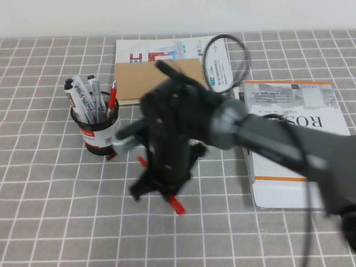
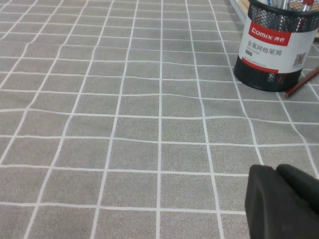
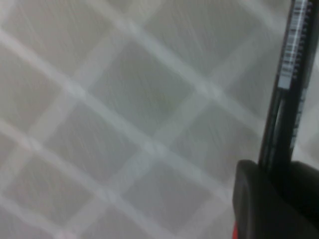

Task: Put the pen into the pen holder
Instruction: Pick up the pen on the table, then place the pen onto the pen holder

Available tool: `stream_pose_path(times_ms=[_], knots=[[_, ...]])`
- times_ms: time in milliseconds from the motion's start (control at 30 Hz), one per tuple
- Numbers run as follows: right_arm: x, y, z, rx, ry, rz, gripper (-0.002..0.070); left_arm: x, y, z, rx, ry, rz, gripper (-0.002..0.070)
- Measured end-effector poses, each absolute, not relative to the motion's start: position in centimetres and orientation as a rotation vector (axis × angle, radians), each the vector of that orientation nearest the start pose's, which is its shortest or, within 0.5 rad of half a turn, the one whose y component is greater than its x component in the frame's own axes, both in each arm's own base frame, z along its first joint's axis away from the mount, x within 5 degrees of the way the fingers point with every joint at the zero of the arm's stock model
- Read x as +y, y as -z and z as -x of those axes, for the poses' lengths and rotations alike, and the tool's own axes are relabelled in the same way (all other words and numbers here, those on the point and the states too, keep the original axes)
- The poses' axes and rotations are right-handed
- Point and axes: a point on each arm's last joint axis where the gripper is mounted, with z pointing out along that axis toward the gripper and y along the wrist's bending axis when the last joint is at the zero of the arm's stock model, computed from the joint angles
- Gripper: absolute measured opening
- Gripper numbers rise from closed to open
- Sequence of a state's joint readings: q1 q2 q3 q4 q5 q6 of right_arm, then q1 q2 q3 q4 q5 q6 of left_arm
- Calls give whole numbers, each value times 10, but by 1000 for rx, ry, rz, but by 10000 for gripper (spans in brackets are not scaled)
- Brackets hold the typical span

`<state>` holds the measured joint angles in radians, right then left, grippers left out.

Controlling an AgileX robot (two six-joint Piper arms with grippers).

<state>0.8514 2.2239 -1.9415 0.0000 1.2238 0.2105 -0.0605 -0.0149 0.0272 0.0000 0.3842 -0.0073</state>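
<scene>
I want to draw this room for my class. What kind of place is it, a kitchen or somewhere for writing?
Probably a desk or study spot. A pen holder full of markers stands on a grey checked tablecloth with books nearby. The right gripper holds the pen; the left gripper waits low over the cloth.

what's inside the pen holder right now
The pen holder holds grey-white markers and a red-tipped pen; their lower parts are hidden. The right gripper grips the pen; left gripper sits low.

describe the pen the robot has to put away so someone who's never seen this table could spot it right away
Start at the black mesh pen holder with the red-and-white label on the grey checked tablecloth. Just to its right the right gripper grips a slim black-barrelled pen; the left gripper is elsewhere. Unlike the pens standing in the cup, its red end pokes out below the gripper.
</scene>
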Motion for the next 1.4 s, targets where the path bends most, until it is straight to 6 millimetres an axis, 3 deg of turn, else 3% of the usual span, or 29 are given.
stream_pose_path(times_ms=[67, 167, 367, 533, 700, 833, 1100, 1400], knots=[[335, -215, -296, 2873, -84, 908, 59, -3, -170, -52, 1880, 47, -50, -5], [316, -224, -283, 2836, -197, 793, 59, -3, -170, -52, 1880, 47, -50, -5], [299, -250, -269, 2478, -575, 569, 59, -3, -170, -52, 1880, 47, -50, -5], [312, -271, -272, 2096, -724, 539, 59, -3, -170, -52, 1880, 47, -50, -5], [330, -299, -280, 1565, -842, 580, 59, -3, -170, -52, 1880, 47, -50, -5], [342, -297, -284, 1255, -864, 598, 59, -3, -170, -52, 1880, 47, -50, -5], [369, -250, -307, 1288, -843, 609, 59, -3, -170, -52, 1880, 47, -50, -5], [383, -242, -334, 1318, -769, 655, 59, -3, -170, -52, 1880, 47, -50, -5]])
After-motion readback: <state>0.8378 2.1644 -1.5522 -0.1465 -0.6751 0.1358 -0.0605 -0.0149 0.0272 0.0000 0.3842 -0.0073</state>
